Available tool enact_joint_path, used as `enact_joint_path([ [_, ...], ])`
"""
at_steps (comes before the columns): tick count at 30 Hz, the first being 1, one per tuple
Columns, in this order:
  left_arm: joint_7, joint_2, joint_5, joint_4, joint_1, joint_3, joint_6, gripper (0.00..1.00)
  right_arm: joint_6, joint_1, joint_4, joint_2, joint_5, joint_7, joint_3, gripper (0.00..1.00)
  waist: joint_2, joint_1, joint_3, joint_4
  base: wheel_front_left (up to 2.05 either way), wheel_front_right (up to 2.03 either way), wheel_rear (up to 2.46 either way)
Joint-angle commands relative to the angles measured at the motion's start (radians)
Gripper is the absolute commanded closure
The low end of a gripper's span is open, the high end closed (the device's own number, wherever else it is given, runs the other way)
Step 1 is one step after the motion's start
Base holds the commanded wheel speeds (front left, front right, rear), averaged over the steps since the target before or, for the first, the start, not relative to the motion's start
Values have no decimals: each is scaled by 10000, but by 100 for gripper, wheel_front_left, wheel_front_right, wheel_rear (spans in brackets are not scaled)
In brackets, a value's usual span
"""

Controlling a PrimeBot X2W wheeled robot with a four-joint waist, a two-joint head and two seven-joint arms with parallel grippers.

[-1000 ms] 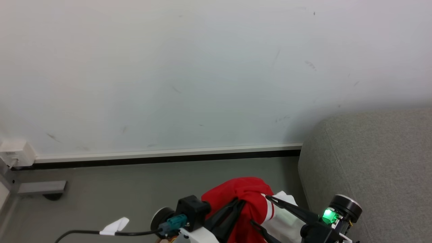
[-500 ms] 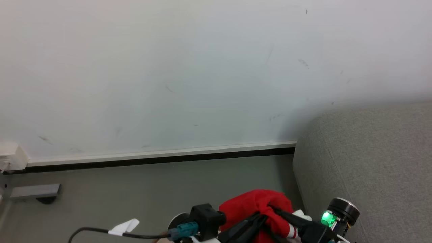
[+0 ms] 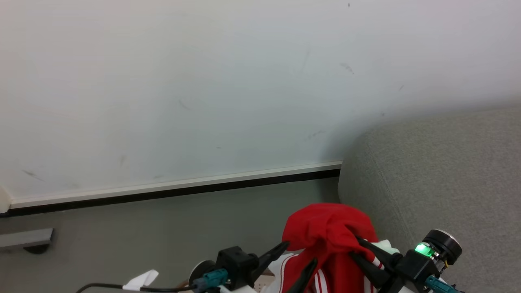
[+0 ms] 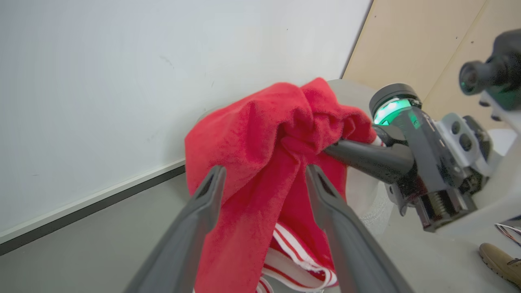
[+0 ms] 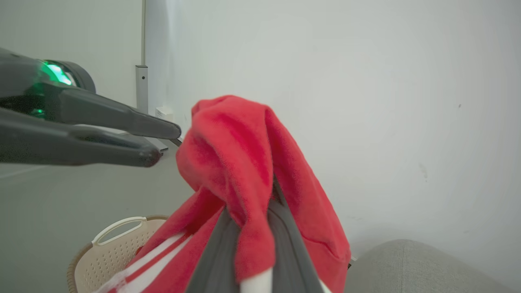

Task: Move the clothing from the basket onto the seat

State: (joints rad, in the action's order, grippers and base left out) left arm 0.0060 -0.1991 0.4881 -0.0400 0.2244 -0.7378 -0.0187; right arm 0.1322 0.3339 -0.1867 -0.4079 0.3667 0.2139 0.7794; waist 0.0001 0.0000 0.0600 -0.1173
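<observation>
Bunching red striped clothing (image 3: pixel 325 228) pinched in right end effector (image 3: pixel 356 247); left end effector (image 4: pixel 265 170) wide.

Top half of the head view is plain wall (image 3: pixel 203 81), so free air up there. Lower left is open floor (image 3: pixel 163 228), bar a grey bracket (image 3: pixel 24 239) at the far left edge. The seat (image 3: pixel 439 175) walls off the whole right side. Bottom centre is tight: my left gripper (image 3: pixel 299 254) and right gripper (image 3: pixel 355 248) crowd the clothing (image 3: pixel 325 224), with the basket (image 5: pixel 97 260) somewhere below, probably right underneath.
</observation>
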Motion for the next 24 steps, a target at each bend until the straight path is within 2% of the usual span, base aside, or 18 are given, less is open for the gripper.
enact_joint_path([
  [1,-142,28,-162,-129,-101,29,23,0,-27,-221,103,-80,-30,71,-239,100,-1,0,-73,-246,0,0,0],
  [16,-632,400,-225,-769,365,-219,-153,0,-27,-1146,1126,-436,-408,-132,-2248,100,-1,0,-555,-1858,0,0,0],
  [24,-601,431,-236,-875,617,-351,-218,0,-27,-1367,1399,-350,-670,-208,-2818,100,-1,0,-875,-2138,0,0,0],
])
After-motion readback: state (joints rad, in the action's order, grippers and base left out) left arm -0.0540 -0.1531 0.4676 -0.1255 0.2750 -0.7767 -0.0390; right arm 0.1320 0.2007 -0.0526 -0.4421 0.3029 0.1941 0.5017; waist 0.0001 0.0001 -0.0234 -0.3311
